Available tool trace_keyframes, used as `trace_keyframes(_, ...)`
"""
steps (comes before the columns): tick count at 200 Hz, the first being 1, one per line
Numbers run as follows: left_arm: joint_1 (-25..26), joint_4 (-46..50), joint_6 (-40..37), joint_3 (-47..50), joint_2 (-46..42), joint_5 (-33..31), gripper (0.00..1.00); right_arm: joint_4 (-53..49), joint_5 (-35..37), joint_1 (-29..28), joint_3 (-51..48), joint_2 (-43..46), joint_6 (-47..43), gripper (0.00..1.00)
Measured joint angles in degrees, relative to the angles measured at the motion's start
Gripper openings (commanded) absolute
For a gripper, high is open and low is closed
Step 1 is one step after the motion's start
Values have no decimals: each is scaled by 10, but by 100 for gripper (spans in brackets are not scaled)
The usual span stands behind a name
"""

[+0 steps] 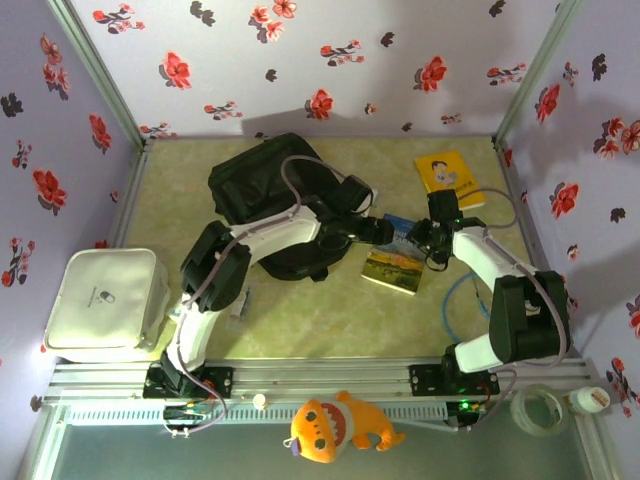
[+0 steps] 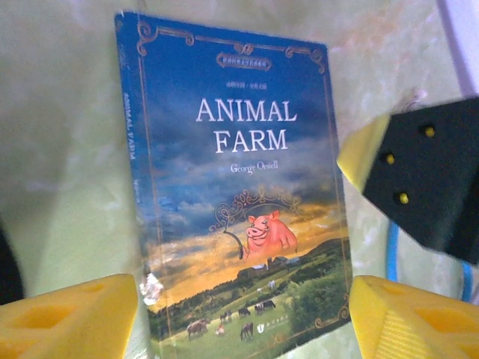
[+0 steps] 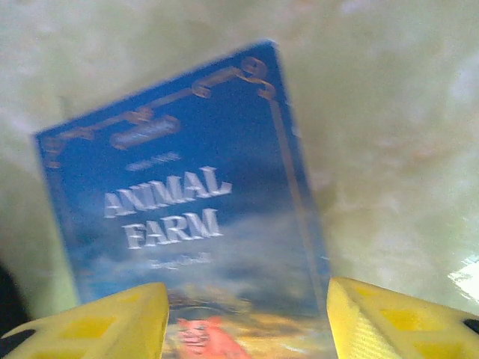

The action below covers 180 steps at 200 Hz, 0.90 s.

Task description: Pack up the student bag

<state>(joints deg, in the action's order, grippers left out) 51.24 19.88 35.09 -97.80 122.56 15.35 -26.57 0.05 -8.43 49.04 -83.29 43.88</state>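
Student bag (image 1: 250,185), soft, floppy, probably light, lies toward the desk's far edge, best taken by its opening rim; left hand (image 2: 243,314) and right hand (image 3: 247,321) straddle the paperback (image 2: 239,149), jaws apart.

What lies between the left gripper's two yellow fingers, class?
The Animal Farm book lies there: the left wrist view shows its lower edge between the fingers of the left gripper. The right gripper straddles it too, in its wrist view.
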Motion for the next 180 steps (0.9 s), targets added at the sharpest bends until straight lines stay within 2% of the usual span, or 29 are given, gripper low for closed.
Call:
trace_keyframes(47,17,58,6,-64,59,-40,68,-19,7,3,-11,-19,-1,45)
trace_keyframes(97,17,87,6,-82,80,-49,69,-18,6,3,-11,-42,-2,39)
trace_keyframes(180,19,128,6,-119,121,-48,70,-8,0,3,-15,-54,-2,36)
